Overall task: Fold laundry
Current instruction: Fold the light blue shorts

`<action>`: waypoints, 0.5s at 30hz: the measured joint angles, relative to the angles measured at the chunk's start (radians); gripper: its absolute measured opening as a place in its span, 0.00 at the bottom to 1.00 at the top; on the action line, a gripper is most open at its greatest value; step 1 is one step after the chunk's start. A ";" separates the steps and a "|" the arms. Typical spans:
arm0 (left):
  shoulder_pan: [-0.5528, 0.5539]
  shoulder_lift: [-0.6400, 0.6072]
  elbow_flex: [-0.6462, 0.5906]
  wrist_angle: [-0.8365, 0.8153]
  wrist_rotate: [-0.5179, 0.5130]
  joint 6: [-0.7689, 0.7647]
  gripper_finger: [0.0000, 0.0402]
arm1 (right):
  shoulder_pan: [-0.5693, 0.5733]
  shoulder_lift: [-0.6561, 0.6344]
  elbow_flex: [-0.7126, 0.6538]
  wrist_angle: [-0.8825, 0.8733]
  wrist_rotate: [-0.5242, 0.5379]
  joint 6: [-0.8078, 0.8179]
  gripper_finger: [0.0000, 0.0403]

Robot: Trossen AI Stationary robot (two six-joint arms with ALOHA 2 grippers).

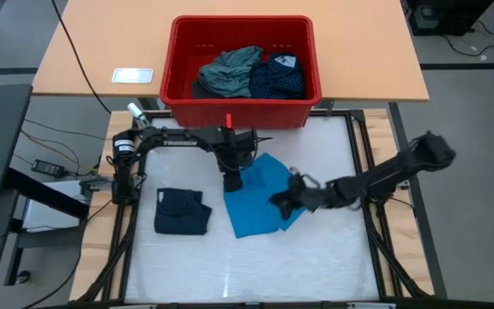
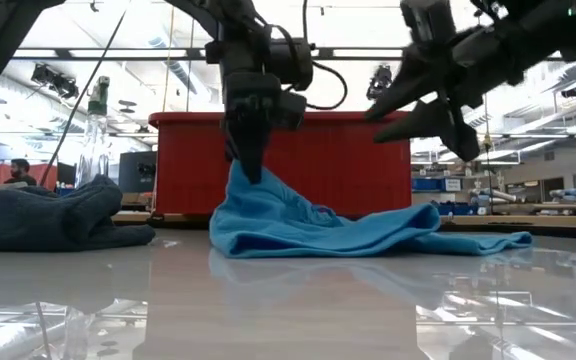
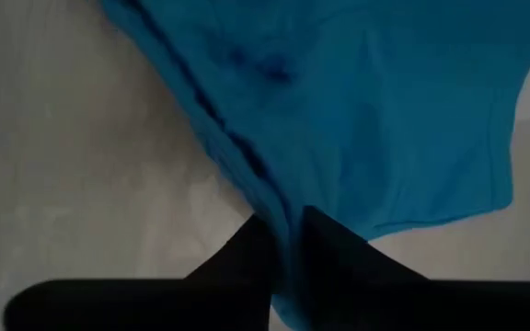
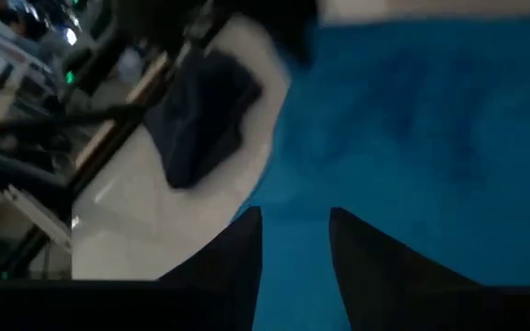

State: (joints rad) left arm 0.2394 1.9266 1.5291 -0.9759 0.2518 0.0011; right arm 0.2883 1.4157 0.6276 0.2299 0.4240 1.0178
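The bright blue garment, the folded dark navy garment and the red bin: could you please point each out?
bright blue garment (image 1: 260,202), high view, its flat middle.
folded dark navy garment (image 1: 181,212), high view, its centre.
red bin (image 1: 240,110), high view, its front wall.

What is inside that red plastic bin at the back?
Inside the red plastic bin lie a crumpled grey-green shirt and a navy dotted piece of cloth. A darker cloth edge peeks from beneath them; whatever else lies underneath is covered.
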 joint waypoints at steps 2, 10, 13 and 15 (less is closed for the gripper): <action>0.000 0.000 0.000 -0.003 -0.001 0.039 0.22 | 0.024 0.101 0.075 -0.031 -0.003 0.025 0.32; 0.027 -0.007 0.000 -0.059 -0.005 0.097 0.44 | 0.025 0.473 0.386 -0.182 -0.078 0.129 0.25; 0.059 -0.013 0.000 -0.105 -0.009 0.134 0.49 | 0.026 0.551 0.447 -0.232 -0.204 0.189 0.21; 0.079 -0.027 -0.003 -0.137 -0.011 0.175 0.50 | 0.047 0.563 0.471 -0.265 -0.277 0.227 0.19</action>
State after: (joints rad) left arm 0.3181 1.9000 1.5260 -1.1131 0.2403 0.1756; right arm 0.3352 1.9792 1.0986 -0.0349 0.1465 1.2450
